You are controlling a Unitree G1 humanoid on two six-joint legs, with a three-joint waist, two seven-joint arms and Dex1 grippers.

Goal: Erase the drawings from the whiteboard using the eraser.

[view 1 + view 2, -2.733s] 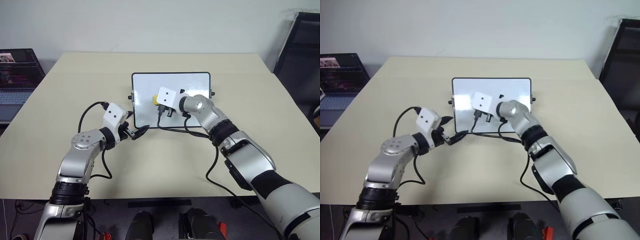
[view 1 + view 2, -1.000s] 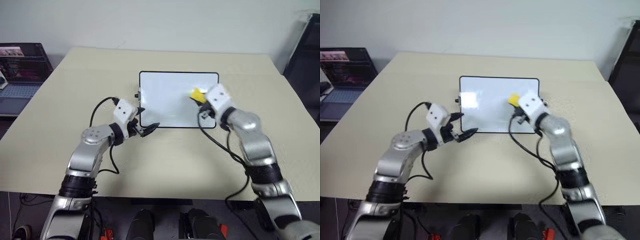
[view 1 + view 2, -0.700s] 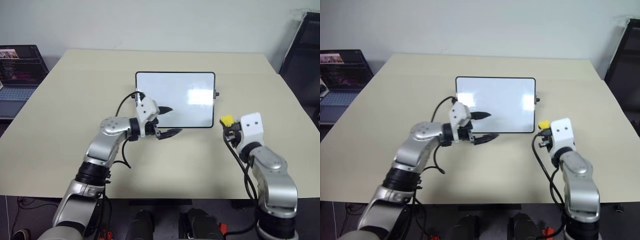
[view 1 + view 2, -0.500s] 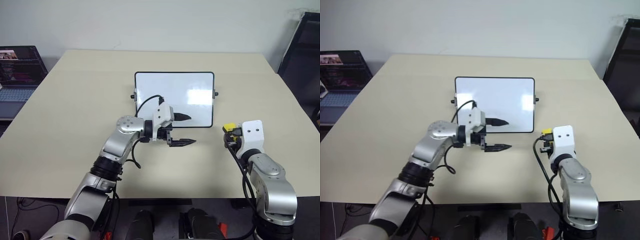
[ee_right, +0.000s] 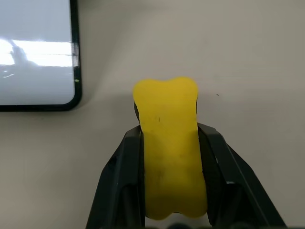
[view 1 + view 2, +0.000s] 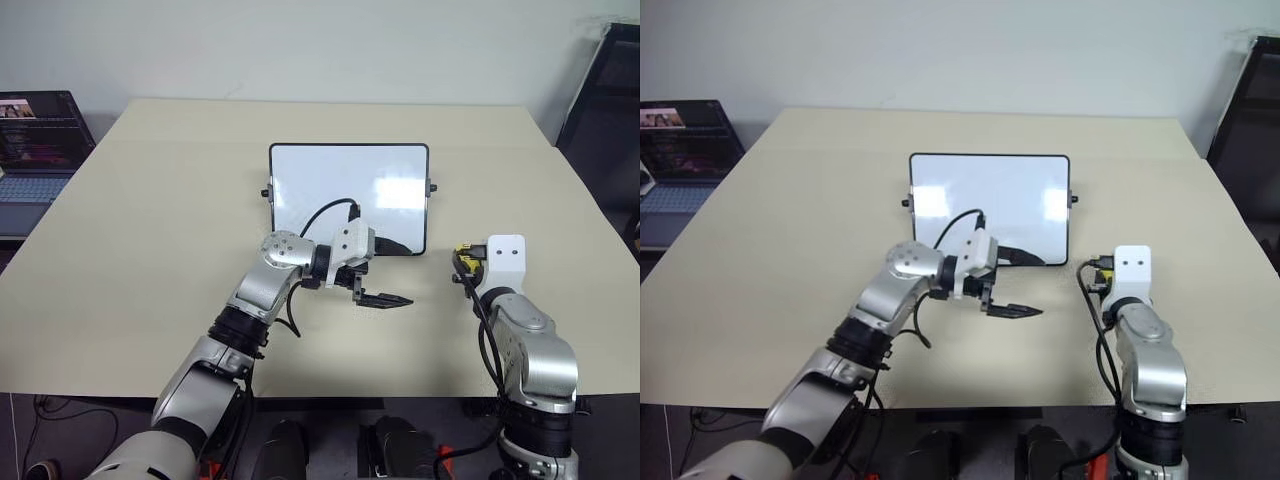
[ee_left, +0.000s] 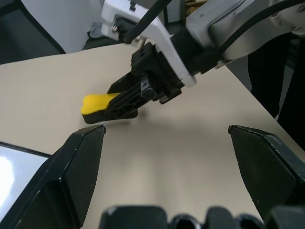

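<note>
Left eye view: the left arm reaches across the desk (image 6: 150,250) from the near left edge, its forearm bent to the right, so the left gripper (image 6: 385,274) points sideways just in front of the board's (image 6: 340,190) near right corner. Its two black fingers stand wide apart, one over the board's near edge, the other over bare desk, with nothing between them. The right arm rises at the near right edge, forearm upright, wrist tipped forward. The right gripper (image 6: 463,262) is clamped on the eraser (image 6: 466,257), which sits low over the desk just right of the board's near right corner. The board lies flat at the middle of the desk, its white face blank but for glare; no writing can be read on it. A laptop (image 6: 35,150) stands off the desk's left edge, its screen text too small to read.

Right eye view: same layout; the eraser shows as a yellow sliver beside the white wrist housing.

Left wrist view: the left fingers (image 7: 71,171) spread wide, empty; beyond them the right gripper pinches the yellow eraser close to the desk.

Right wrist view: both fingers (image 5: 121,176) press the eraser's long sides; the board's corner lies apart from it.
</note>
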